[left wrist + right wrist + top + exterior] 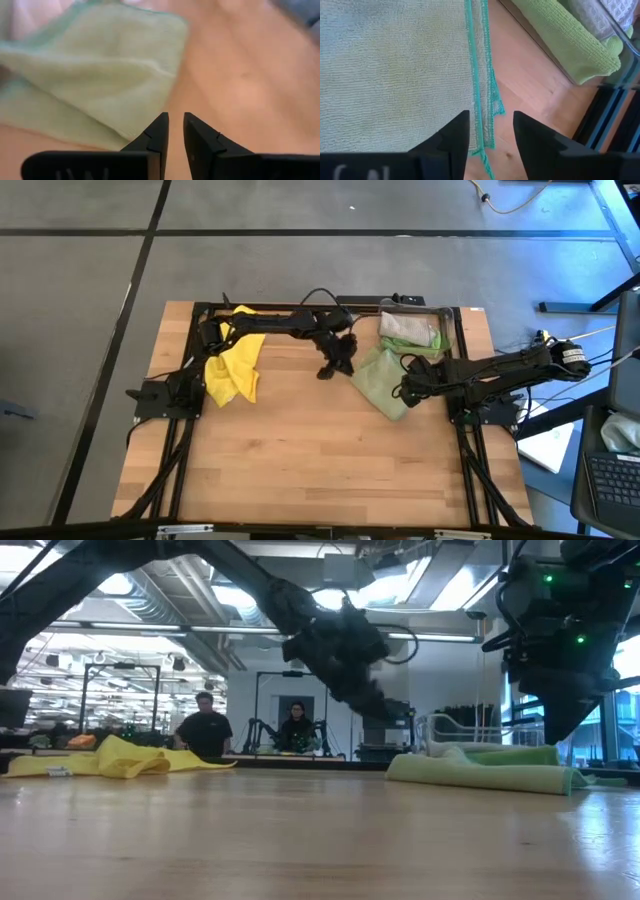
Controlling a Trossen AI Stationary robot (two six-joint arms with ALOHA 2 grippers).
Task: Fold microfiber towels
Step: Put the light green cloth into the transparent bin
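A pale olive-green towel (383,380) lies folded flat on the table at the right (480,770). Its teal-stitched layered edges (481,100) lie stacked along one side. My right gripper (490,127) is open and stands over that edge, at the towel's right side (402,392). My left gripper (175,127) hangs over bare wood just left of the towel (332,370), its fingers a narrow gap apart with nothing between them. A yellow towel (232,370) lies crumpled at the far left. A bright green towel (560,40) and a grey-beige towel (405,327) sit in the bin.
The clear plastic bin (445,315) stands at the table's far right edge, just beyond the folded towel. Bare wood (320,460) fills the table's middle and near half. Two people (205,725) are in the room behind the table.
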